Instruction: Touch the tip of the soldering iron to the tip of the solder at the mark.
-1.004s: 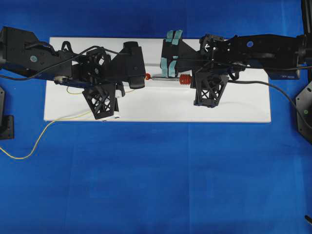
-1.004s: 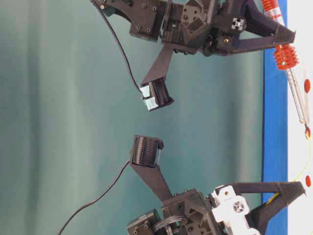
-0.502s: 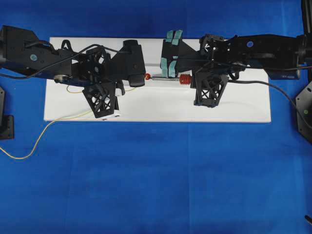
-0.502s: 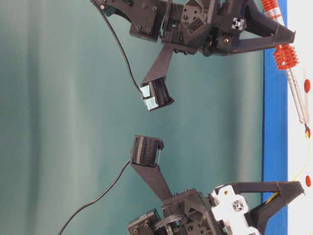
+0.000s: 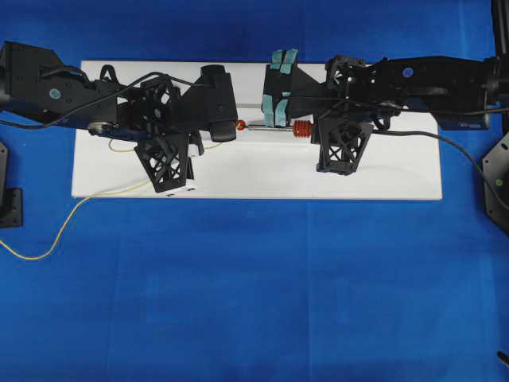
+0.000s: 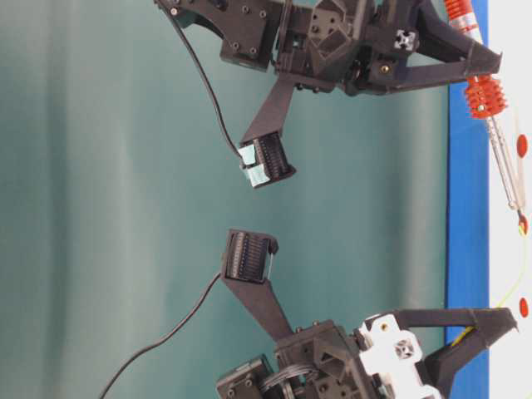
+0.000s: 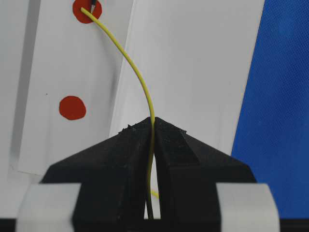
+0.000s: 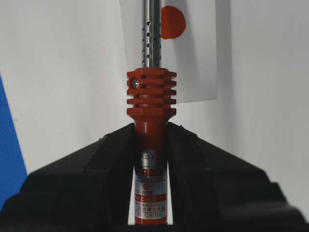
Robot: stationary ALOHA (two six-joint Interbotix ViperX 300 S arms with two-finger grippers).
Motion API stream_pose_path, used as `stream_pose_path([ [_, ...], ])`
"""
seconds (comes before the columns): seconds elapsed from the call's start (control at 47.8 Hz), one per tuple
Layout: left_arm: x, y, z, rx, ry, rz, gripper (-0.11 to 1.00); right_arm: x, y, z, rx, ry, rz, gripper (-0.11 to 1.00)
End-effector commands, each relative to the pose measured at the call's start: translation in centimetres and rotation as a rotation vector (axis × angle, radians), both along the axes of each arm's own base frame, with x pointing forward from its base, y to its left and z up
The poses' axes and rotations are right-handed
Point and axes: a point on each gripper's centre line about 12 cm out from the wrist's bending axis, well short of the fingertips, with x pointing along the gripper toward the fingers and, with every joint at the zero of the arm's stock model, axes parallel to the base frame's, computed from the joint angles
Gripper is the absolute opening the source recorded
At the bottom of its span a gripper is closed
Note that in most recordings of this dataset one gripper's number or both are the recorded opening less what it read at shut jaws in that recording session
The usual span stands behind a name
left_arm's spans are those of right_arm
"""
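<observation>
Solder (image 7: 140,79) pinched in left end effector (image 7: 152,126), tip apparently at mark (image 7: 87,10).

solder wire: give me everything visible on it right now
The solder is a very thin yellow wire, bare and glossy. It is pinched between the shut fingers of the left gripper and arcs forward in a gentle curve to the upper red mark on the white board, where its tip meets a thin dark point. Behind the gripper it trails off the board's edge in a loose curve across the blue cloth.
</observation>
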Motion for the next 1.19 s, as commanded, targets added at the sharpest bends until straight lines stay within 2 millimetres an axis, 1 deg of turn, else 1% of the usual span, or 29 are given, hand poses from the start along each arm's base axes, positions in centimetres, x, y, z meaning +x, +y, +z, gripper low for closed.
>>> stream_pose_path([
  [0.0, 0.5, 0.2, 1.3, 0.005, -0.038, 0.002, 0.00, 0.6, -0.1, 1.3, -0.011, -0.043, 0.006, 0.06],
  [0.105, 0.1, 0.1, 2.1, 0.005, -0.040, 0.002, 0.00, 0.6, -0.1, 1.3, -0.011, -0.042, 0.005, 0.06],
  [0.209, -0.6, -0.1, 3.8, 0.004, -0.049, 0.002, 0.00, 0.6, -0.1, 1.3, -0.010, -0.040, 0.005, 0.06],
  [0.398, -2.9, -0.5, 6.4, 0.000, -0.060, 0.002, 0.00, 0.6, -0.1, 1.3, -0.010, -0.040, 0.005, 0.06],
  [0.544, -4.3, -0.7, 7.9, 0.003, -0.097, 0.002, 0.00, 0.6, -0.1, 1.3, -0.012, -0.040, 0.005, 0.06],
  [0.607, -4.6, -0.7, 7.9, 0.005, -0.100, 0.000, 0.00, 0.6, -0.1, 1.2, -0.010, -0.039, 0.005, 0.06],
  [0.711, -4.4, -0.7, 7.8, 0.004, -0.098, 0.002, 0.00, 0.6, -0.1, 1.2, -0.011, -0.037, 0.005, 0.06],
  [0.816, -4.3, -0.7, 7.8, 0.005, -0.100, -0.001, 0.00, 0.1, -0.1, 1.7, -0.014, -0.024, 0.004, 0.06],
  [1.004, -3.9, -0.6, 7.9, 0.005, -0.100, -0.001, 0.00, -2.1, 0.1, 3.6, -0.042, -0.035, 0.003, 0.06],
  [1.046, -3.8, -0.7, 7.8, 0.005, -0.098, -0.002, 0.00, -2.9, 0.1, 4.0, -0.047, -0.042, 0.001, 0.06],
  [1.172, -3.7, -0.7, 7.8, 0.003, -0.097, 0.000, 0.00, -4.9, 0.4, 4.3, -0.047, -0.042, -0.015, 0.06],
])
